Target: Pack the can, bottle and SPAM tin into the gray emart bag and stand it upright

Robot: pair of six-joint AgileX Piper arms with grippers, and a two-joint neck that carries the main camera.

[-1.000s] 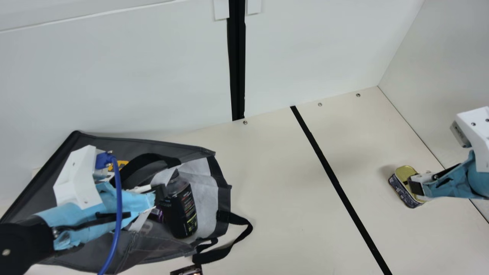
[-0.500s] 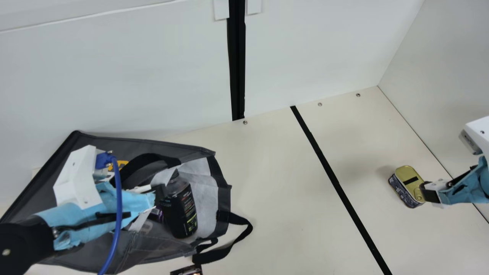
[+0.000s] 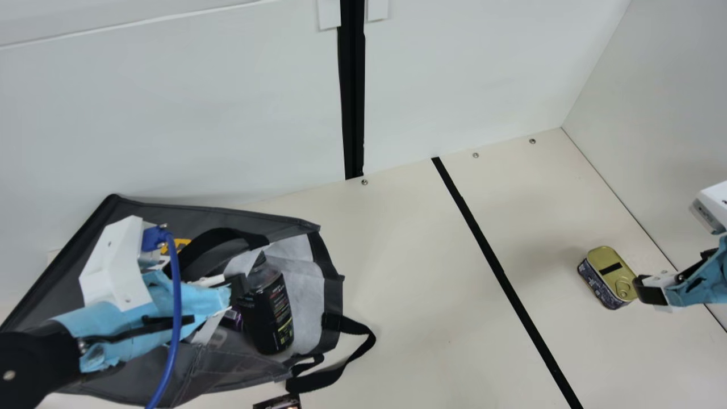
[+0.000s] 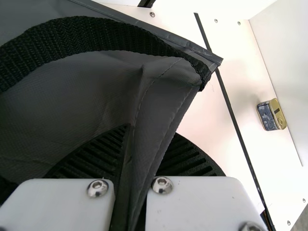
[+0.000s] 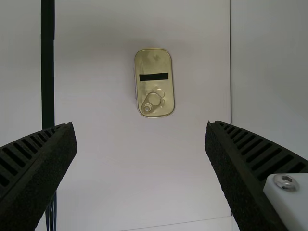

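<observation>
- Main view, lower left: your gray emart bag point(image 3: 306, 224) lies on its side, mouth toward the middle of the frame. Your left gripper point(image 3: 237, 288) is at that mouth, beside the bottle point(image 3: 275, 321).
- The bottle is inside, cap toward the top of the frame, its long axis steep with the base slightly right. A dark purple item point(image 3: 232, 319) next to it may be your can; you can't be sure.
- Main view, right side: the SPAM tin point(image 3: 610, 272) sits flat on the table point(image 3: 454, 318), lid up, long axis slanting from upper left to lower right, pull ring at the lower end.
- So you look partway through: tin to pack, bag to stand upright.
- Left wrist view: your left gripper is clamped on a fold of the bag, below a black strap point(image 4: 106, 36).
- Right wrist view: your right gripper point(image 5: 140, 126) is spread wide and holds nothing. The tin lies upper centre, long axis nearly vertical in the frame, ring end toward the fingers.
</observation>
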